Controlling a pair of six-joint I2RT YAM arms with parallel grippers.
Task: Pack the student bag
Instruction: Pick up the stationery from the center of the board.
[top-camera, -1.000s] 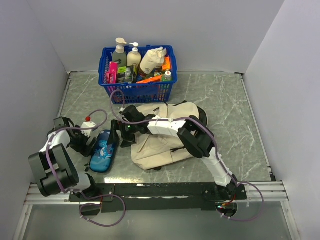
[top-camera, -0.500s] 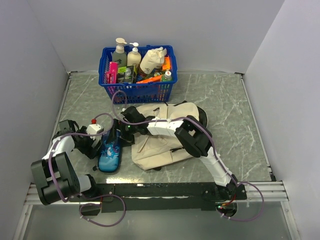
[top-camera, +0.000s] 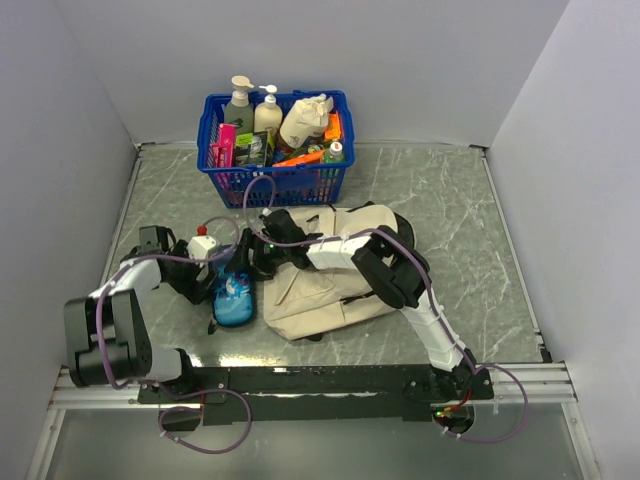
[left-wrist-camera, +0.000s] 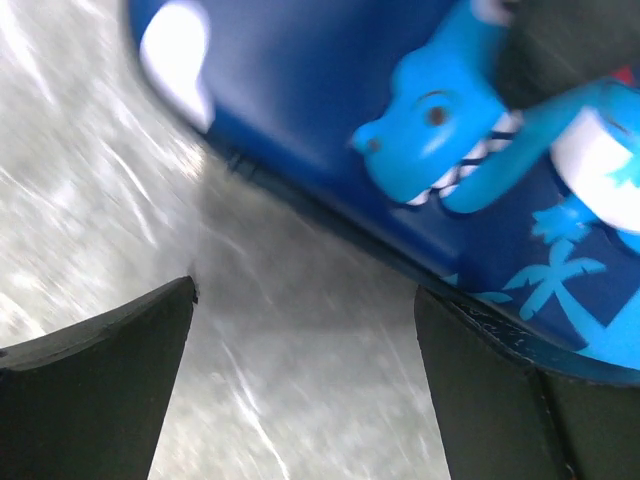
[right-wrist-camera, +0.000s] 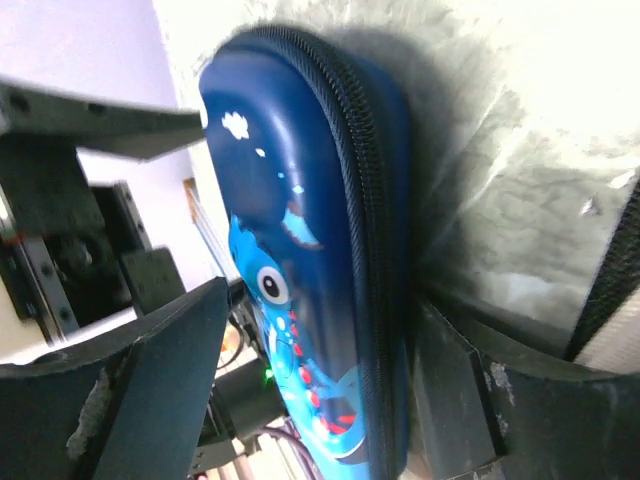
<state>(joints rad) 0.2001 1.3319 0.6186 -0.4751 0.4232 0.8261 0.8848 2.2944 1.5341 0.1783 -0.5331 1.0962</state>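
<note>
— Where is the student bag (top-camera: 305, 300)?

— Lying slumped on the grey table (top-camera: 450, 220), beige, with a dark patch showing at its far right corner. The right arm (top-camera: 345, 245) stretches across its far half, from right to left.

— And what is closest to the bag?

— A blue pencil case (top-camera: 233, 295) with a dinosaur print, just beside the bag's left edge. The right gripper (top-camera: 252, 262) reaches past that edge to it.

— Does it have hold of the case?

— In the right wrist view the right gripper (right-wrist-camera: 320, 300) has one jaw on each side of the pencil case (right-wrist-camera: 300, 250), both close against its shell. Whether they actually press on it, I cannot tell.

— The other one?

— The left gripper (top-camera: 205, 283) is further left of the bag, on the far side of the case from it. In its own wrist view the left gripper (left-wrist-camera: 305, 290) has its jaws spread wide, with only bare table between them. It holds nothing. The pencil case (left-wrist-camera: 400, 130) fills the upper right of that view, just beyond the jaws and very near one of them.

— Anything else?

— Behind the bag, at the table's far side, stands a blue basket (top-camera: 275, 185). It is full of goods, with two pump bottles (top-camera: 240, 100) sticking up at the back.
</note>
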